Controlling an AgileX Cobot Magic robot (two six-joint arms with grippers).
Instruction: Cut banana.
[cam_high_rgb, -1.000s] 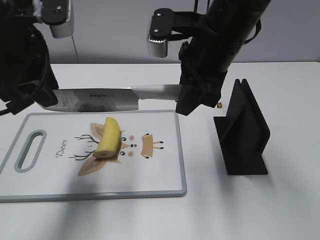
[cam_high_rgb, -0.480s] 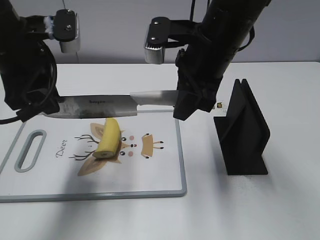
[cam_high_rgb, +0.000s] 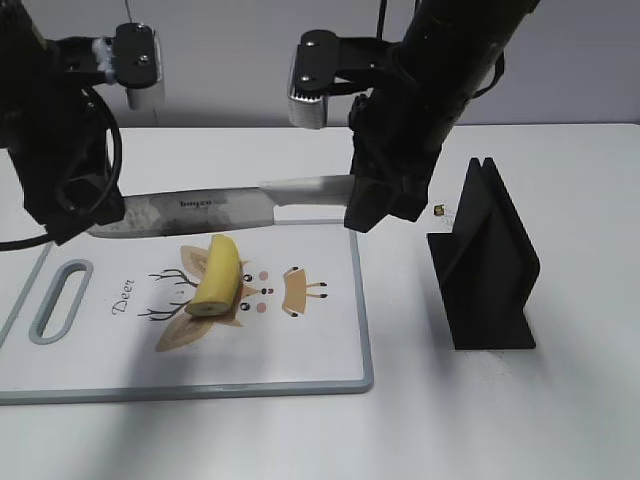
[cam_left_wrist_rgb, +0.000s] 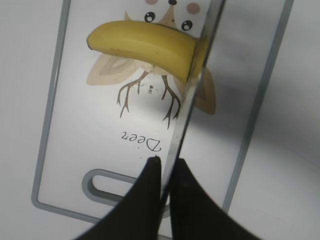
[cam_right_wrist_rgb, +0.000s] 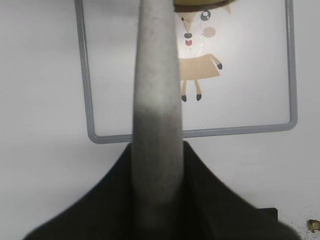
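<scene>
A short yellow banana (cam_high_rgb: 219, 274) lies on the white cutting board (cam_high_rgb: 300, 345) over the deer print, cut end toward the front; it also shows in the left wrist view (cam_left_wrist_rgb: 145, 47). A kitchen knife (cam_high_rgb: 200, 210) hangs level above the board's far edge, behind the banana. My right gripper (cam_high_rgb: 362, 195) is shut on the knife's grey handle (cam_right_wrist_rgb: 155, 115). My left gripper (cam_high_rgb: 95, 215) is shut on the blade's tip end, the blade (cam_left_wrist_rgb: 192, 95) running edge-on between its fingers (cam_left_wrist_rgb: 167, 167). In the right wrist view only a sliver of banana (cam_right_wrist_rgb: 197, 5) shows.
A black knife stand (cam_high_rgb: 485, 265) stands right of the board. A small brown crumb (cam_high_rgb: 440, 210) lies on the white table (cam_high_rgb: 560, 400) near it. The board has a grey rim and a handle slot (cam_high_rgb: 58, 300) at its left end.
The left arm has come down and in to the blade's tip end and now pinches it. The knife has shifted slightly. The banana has not moved.
</scene>
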